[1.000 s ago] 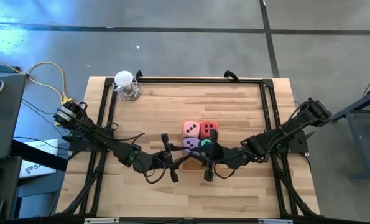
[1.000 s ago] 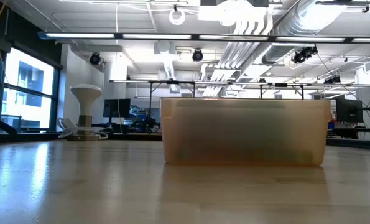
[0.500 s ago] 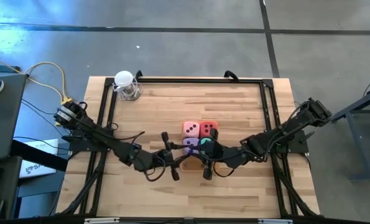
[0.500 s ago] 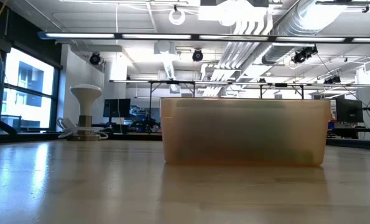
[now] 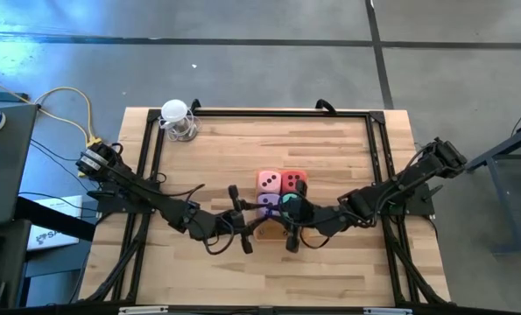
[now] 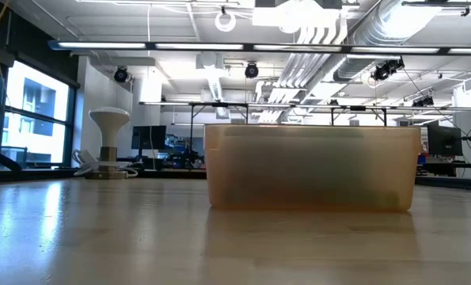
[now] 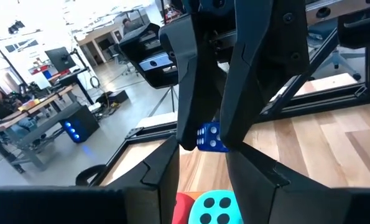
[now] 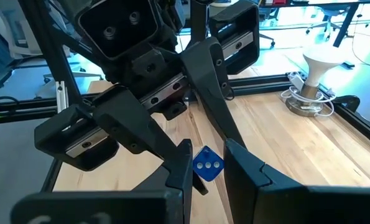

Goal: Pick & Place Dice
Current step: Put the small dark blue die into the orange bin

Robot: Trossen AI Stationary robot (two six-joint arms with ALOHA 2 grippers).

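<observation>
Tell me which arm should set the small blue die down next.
Right, probably. The right gripper has its fingers tight on both sides of the blue die, while the left gripper only faces it, fingers apart.

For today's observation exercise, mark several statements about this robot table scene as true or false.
1. The pink die lies beside the red die. True.
2. The tray is blue. False: the tray is translucent orange.
3. The two grippers hang far apart. False: the left gripper and right gripper meet close to the pink die.
4. A small blue die shows where the two grippers meet. True.
</observation>
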